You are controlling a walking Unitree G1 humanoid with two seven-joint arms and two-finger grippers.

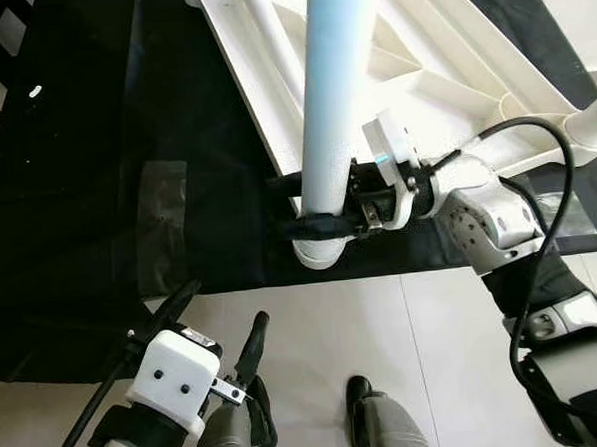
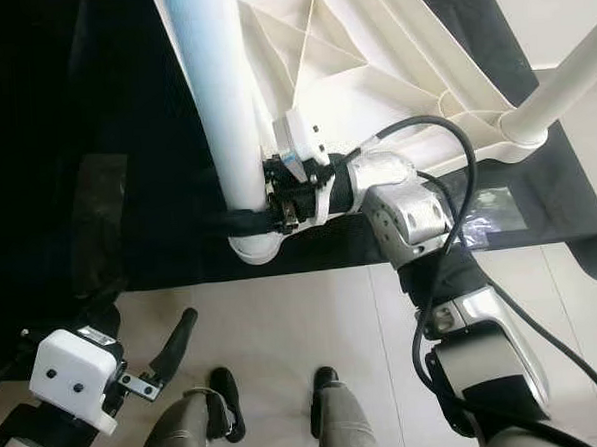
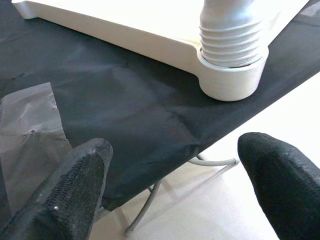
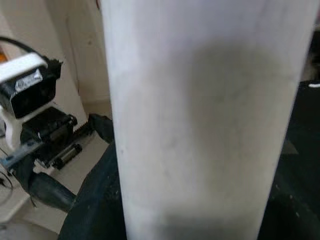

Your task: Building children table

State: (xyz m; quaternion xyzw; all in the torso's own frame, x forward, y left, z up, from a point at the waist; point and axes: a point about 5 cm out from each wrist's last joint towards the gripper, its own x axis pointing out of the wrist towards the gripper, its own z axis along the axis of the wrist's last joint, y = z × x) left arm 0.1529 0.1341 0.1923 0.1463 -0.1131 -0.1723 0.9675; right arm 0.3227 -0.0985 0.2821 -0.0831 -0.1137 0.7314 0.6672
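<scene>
Black cloth [image 1: 97, 194] covers the surface, hanging over its near edge. Clear tape patch [image 1: 161, 226] stuck on the cloth. Pale tiled floor [image 1: 314, 333] below, grout lines visible.

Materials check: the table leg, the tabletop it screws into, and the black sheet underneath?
Table leg: looks like moulded plastic, pale, smooth, slight sheen; moulded threads at its base.
Tabletop: white plastic, probably injection moulded, given the ribbed underside.
Black sheet: thin matte fabric, judging by creases and its draped edge.
Right gripper holds the leg.
</scene>
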